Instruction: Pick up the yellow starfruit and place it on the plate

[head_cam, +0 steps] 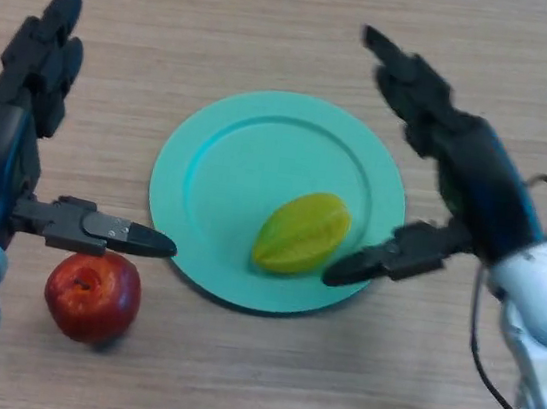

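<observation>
I'm seeing the yellow ridged starfruit (302, 232) lying on the round teal plate (217, 172) – right hand (468, 180) spreading open beside it, releasing – left hand (16, 130) idling open.

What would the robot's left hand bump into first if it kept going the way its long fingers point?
Probably nothing: the left hand points up the bare table, and the way looks free.
</observation>
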Controlling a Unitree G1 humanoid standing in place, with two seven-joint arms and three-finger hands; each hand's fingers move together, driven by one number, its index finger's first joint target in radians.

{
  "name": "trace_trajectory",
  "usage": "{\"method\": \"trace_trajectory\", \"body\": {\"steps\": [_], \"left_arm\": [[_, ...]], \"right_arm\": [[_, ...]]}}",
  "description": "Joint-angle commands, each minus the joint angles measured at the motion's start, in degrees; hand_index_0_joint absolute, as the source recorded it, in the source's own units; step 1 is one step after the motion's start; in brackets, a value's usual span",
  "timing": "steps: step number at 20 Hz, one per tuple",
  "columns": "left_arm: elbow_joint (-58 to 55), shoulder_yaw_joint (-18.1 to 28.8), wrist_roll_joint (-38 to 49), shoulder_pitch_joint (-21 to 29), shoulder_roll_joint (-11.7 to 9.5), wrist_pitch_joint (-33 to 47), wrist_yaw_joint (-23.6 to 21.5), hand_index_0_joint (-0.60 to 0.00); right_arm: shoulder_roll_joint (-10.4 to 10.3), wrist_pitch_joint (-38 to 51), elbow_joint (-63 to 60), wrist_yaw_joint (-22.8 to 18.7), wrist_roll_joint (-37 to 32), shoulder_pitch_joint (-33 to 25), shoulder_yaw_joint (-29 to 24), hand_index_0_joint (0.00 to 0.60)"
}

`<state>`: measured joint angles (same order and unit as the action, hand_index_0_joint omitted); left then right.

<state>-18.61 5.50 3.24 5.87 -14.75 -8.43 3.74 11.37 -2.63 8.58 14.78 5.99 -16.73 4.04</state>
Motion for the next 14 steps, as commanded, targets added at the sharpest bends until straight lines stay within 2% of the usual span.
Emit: {"method": "trace_trajectory", "body": {"steps": [1, 5, 6, 10, 12, 14], "left_arm": [[-3.7, 1.5, 0.6, 1.3, -0.7, 8.0, -0.8, 0.000], [-5.0, 0.6, 1.7, -0.6, -0.1, 4.9, 1.5, 0.000], [-5.5, 0.8, 1.8, -0.9, -0.1, 4.0, 1.8, 0.000], [-6.5, 2.3, 1.1, -0.6, -0.4, 3.1, -1.2, 0.000], [-6.9, 2.5, -0.2, 0.0, -0.6, 3.2, -2.8, 0.000], [-7.8, 1.5, -1.7, 0.1, -0.2, 4.4, -4.3, 0.000]], "right_arm": [[2.2, -0.2, 9.8, 0.0, -5.5, 1.0, -4.4, 0.000], [4.5, 2.2, 12.2, 0.1, -6.0, 6.5, -8.6, 0.000], [4.8, 2.5, 13.1, -1.1, -6.2, 7.7, -9.7, 0.000], [3.6, -8.7, 21.8, -8.3, -7.2, 9.2, -9.0, 0.000], [3.3, -8.3, 22.1, -7.9, -7.2, 9.8, -8.4, 0.000], [3.2, -4.3, 19.7, -6.9, -5.7, 11.1, -7.9, 0.000]]}}
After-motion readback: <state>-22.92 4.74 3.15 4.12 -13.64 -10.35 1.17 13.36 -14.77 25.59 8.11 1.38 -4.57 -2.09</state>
